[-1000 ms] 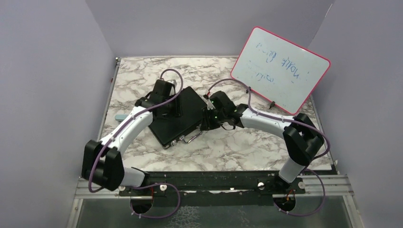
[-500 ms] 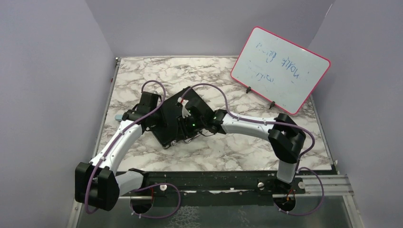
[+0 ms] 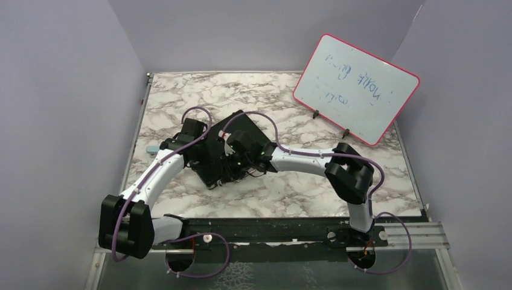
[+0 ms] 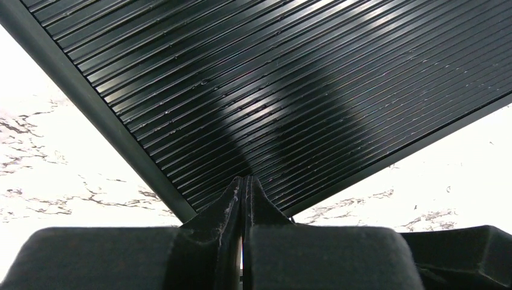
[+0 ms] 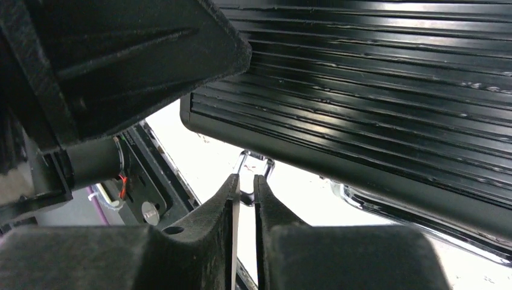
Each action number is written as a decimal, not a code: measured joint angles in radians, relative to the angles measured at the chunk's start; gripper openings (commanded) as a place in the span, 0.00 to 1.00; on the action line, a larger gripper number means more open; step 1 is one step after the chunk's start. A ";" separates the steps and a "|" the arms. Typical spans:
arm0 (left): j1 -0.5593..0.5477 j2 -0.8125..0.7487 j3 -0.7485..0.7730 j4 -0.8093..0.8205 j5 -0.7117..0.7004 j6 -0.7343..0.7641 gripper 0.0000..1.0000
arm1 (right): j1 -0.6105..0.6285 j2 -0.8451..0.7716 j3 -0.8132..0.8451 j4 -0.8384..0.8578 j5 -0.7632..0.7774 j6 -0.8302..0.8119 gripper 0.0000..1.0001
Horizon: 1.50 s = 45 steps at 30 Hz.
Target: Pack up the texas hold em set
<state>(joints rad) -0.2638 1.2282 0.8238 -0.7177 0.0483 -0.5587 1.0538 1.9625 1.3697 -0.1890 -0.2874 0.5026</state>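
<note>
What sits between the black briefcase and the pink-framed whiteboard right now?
In the top view, only bare marble table separates briefcase from whiteboard; the right arm's purple cable arcs over the near part.

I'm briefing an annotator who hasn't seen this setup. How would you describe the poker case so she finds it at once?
Start from the marble table and look at its middle. The poker case lies flat and closed there, turned diagonally. It is the only black, ribbed slab; the whiteboard at the far right is pink-framed, the small object at the left edge light-blue.
</note>
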 measured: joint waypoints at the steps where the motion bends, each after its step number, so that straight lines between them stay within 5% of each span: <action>1: 0.000 0.001 0.000 0.002 0.000 0.000 0.04 | 0.000 0.006 0.005 0.000 0.002 -0.003 0.11; 5: 0.000 0.005 0.001 0.005 0.000 -0.003 0.03 | 0.004 0.019 0.013 -0.002 0.002 -0.013 0.01; 23: 0.000 0.005 0.006 0.003 0.005 -0.011 0.05 | 0.021 0.040 -0.142 0.149 0.097 -0.063 0.03; 26: 0.000 -0.008 0.011 -0.018 0.004 -0.008 0.20 | 0.021 -0.009 -0.187 0.145 0.125 -0.066 0.09; 27: 0.000 -0.073 0.055 -0.043 -0.004 0.003 0.35 | 0.021 -0.142 -0.230 0.108 0.187 -0.058 0.22; 34: 0.000 -0.281 0.218 -0.056 -0.084 0.115 0.62 | 0.021 -0.472 -0.268 -0.092 0.457 0.002 0.59; 38: -0.012 -0.391 0.329 -0.040 -0.156 0.212 0.76 | 0.021 -0.671 -0.241 -0.241 0.650 0.032 0.66; 45: -0.021 -0.486 0.393 -0.035 -0.230 0.314 0.85 | 0.021 -0.915 -0.094 -0.451 0.909 0.016 0.73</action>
<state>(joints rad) -0.2848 0.7418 1.2171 -0.7528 -0.1822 -0.2451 1.0744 1.0473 1.2758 -0.6399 0.6216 0.5190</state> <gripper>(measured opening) 0.824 0.719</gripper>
